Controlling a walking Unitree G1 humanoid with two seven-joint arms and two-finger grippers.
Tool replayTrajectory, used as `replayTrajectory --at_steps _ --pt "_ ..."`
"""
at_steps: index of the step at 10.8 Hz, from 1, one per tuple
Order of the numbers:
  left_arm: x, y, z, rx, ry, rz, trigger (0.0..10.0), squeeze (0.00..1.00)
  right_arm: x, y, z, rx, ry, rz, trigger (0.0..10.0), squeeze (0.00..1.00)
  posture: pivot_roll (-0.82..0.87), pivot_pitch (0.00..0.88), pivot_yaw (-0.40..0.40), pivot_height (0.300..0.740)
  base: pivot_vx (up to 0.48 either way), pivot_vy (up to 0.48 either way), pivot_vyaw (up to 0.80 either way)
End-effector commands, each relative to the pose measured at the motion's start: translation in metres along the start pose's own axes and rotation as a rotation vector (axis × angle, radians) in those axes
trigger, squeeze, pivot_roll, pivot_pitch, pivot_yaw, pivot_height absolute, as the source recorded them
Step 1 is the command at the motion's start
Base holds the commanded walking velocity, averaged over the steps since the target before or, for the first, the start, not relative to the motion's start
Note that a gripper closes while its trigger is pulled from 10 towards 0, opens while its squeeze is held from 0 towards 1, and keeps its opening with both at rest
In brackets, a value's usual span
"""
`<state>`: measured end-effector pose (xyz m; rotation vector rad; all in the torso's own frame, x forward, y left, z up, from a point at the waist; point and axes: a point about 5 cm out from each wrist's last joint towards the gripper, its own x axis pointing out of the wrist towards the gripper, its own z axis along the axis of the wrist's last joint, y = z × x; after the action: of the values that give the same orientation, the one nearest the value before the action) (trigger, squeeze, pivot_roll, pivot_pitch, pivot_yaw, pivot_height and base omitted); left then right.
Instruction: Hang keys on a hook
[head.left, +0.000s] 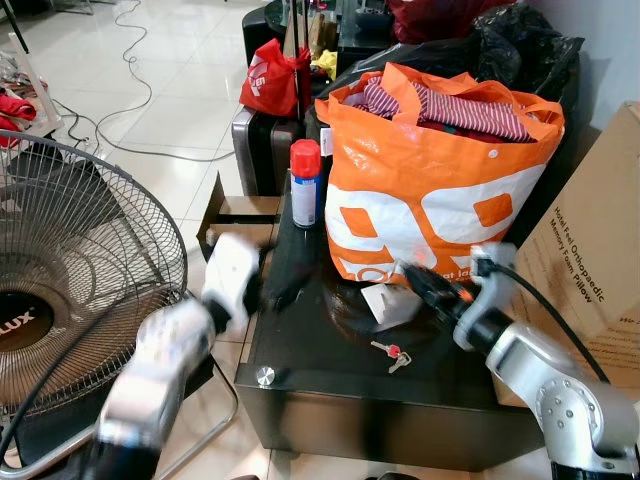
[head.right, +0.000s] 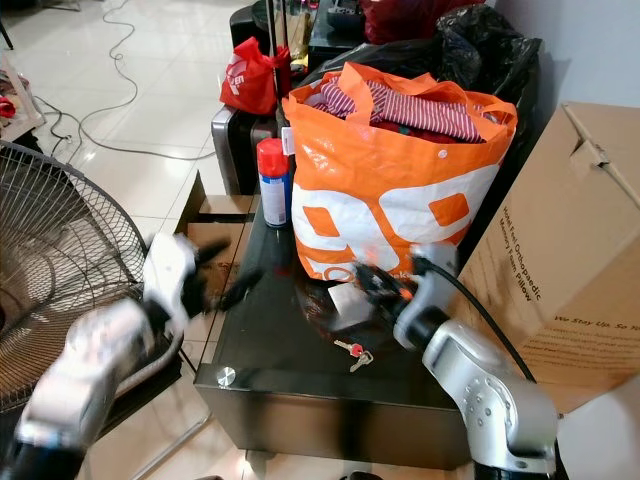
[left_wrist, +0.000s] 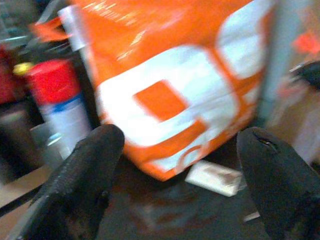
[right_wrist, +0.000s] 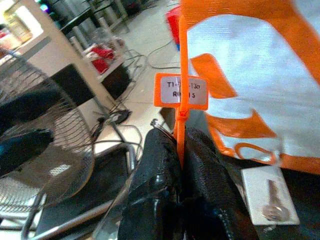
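Orange plastic key tag (right_wrist: 181, 91) stands pinched by its strap in the right gripper (right_wrist: 181, 150), fingers clamped, apparently ready for carrying. Small red-tagged keys (head.left: 390, 354) lie on the black glass worktop (head.left: 320, 350). Left gripper (left_wrist: 180, 165) hovers wide open, empty.

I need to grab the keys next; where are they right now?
The keys with the red cap lie on the black table, near its front edge, just in front of the orange bag and below the right gripper.
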<state>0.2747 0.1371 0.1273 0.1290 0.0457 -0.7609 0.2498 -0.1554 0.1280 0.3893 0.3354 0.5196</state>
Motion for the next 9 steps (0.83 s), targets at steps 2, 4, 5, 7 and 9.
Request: replayTrajectory --at_steps 2,4,5,7,9 --pt "0.013 -0.001 0.005 0.03 0.05 -0.183 10.0 0.2 0.0 0.014 0.01 -0.045 0.01 0.113 0.0 0.0 -0.03 0.0 -0.015 0.74 0.0 0.0 0.0" --pt "0.039 -0.005 0.014 0.117 0.041 -0.311 10.0 0.0 -0.004 0.024 0.014 -0.069 0.015 0.199 0.0 0.0 -0.05 0.0 -0.012 0.74 0.0 0.0 0.0" --pt "0.049 -0.008 0.019 0.142 0.018 -0.345 10.0 0.0 -0.005 0.026 0.015 -0.067 0.014 0.212 0.0 0.0 -0.05 0.0 -0.011 0.74 0.0 0.0 0.0" --pt "0.064 -0.016 0.024 0.159 -0.001 -0.396 10.0 0.0 -0.005 0.028 0.017 -0.068 0.012 0.224 0.0 0.0 -0.06 0.0 -0.006 0.74 0.0 0.0 0.0" --pt "0.079 -0.027 0.026 0.161 -0.033 -0.441 3.8 0.0 -0.007 0.03 0.018 -0.06 0.002 0.237 0.0 0.0 -0.06 0.0 0.003 0.74 0.0 0.0 0.0"
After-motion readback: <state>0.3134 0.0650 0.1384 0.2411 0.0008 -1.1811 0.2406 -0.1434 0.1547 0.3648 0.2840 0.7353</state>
